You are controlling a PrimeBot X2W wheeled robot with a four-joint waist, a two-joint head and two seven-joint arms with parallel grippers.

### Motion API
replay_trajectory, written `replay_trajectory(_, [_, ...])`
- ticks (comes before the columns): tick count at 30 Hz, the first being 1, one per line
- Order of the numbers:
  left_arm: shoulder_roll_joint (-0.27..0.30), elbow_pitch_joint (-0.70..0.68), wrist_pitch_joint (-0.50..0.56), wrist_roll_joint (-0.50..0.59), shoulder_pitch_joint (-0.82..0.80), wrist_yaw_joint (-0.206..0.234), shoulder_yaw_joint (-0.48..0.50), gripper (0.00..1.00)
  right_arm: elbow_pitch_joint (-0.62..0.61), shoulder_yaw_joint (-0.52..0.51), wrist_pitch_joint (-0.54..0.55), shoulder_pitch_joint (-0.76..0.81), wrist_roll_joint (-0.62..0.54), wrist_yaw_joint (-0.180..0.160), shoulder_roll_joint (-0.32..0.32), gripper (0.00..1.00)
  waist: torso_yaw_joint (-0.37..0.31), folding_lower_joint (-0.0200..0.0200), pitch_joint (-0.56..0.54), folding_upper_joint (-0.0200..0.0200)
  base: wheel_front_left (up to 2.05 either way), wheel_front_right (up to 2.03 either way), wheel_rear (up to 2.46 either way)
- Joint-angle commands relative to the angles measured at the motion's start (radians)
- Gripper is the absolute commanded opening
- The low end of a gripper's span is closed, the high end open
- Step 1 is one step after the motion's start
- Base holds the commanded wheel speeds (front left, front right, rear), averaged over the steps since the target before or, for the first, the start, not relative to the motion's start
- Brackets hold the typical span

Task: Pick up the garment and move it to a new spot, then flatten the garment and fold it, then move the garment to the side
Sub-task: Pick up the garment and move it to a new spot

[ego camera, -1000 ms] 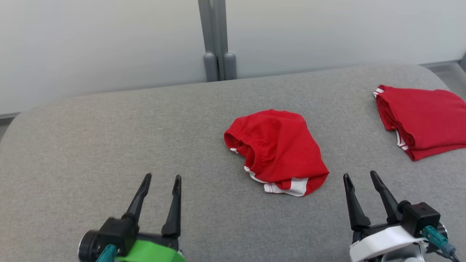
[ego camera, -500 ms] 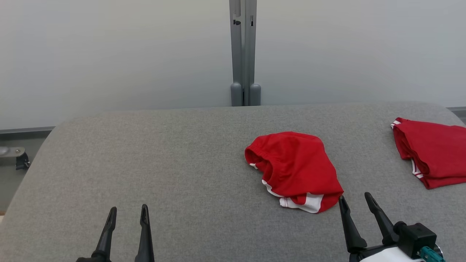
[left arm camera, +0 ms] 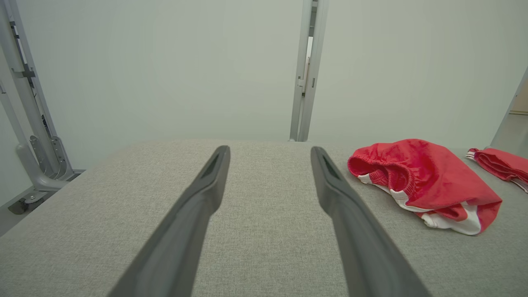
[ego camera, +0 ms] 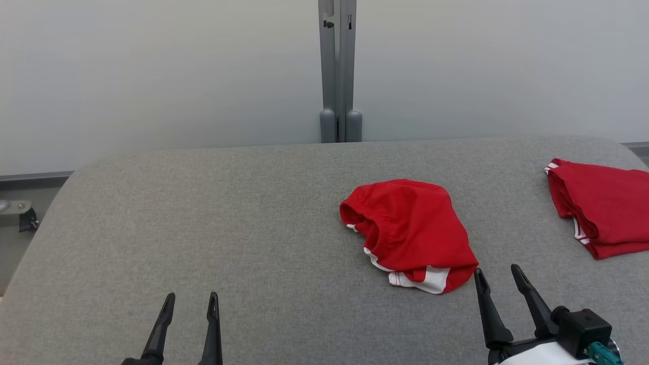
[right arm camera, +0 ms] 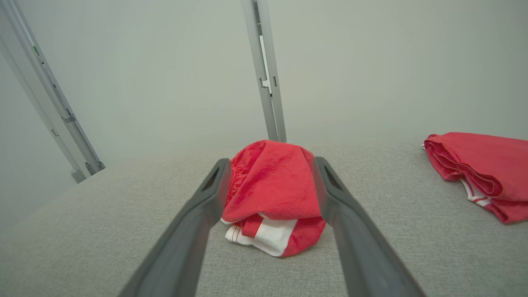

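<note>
A crumpled red garment (ego camera: 410, 230) with white trim lies in a heap right of the middle of the grey table (ego camera: 228, 218). In the left wrist view the garment (left arm camera: 425, 185) is off to the right. My right gripper (ego camera: 498, 280) is open, just short of the garment's near right corner, its tips close to the cloth. Through the right wrist view the garment (right arm camera: 272, 185) sits straight ahead between the open fingers (right arm camera: 206, 206). My left gripper (ego camera: 191, 303) is open over bare table at the lower left, far from the garment.
A second red garment (ego camera: 603, 203), folded flat, lies at the table's right edge. A grey post (ego camera: 338, 76) stands behind the table against a pale wall. The table's left edge curves away near a metal frame (left arm camera: 29, 136).
The head camera tilted up and turned over the second, shifting the whole picture. In the last half second my left gripper edged right and my right gripper stayed near the garment's corner.
</note>
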Motion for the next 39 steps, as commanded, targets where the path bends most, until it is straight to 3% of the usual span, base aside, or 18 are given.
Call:
replay_trajectory(1, [-0.001,0.001,0.0,0.004,-0.015,0.0,-0.001,1.0,-0.002,-0.003,-0.003,0.0,-0.003,-0.002,0.0,1.0,0.001,0.0001,0.002,0.0,0.0,0.0,0.0])
replay_trajectory(39, [-0.001,0.009,0.0,0.016,-0.023,0.009,-0.022,1.0,0.002,-0.009,-0.003,-0.02,-0.01,-0.002,0.009,1.0,-0.003,0.0001,0.011,0.0,0.0,0.0,0.0])
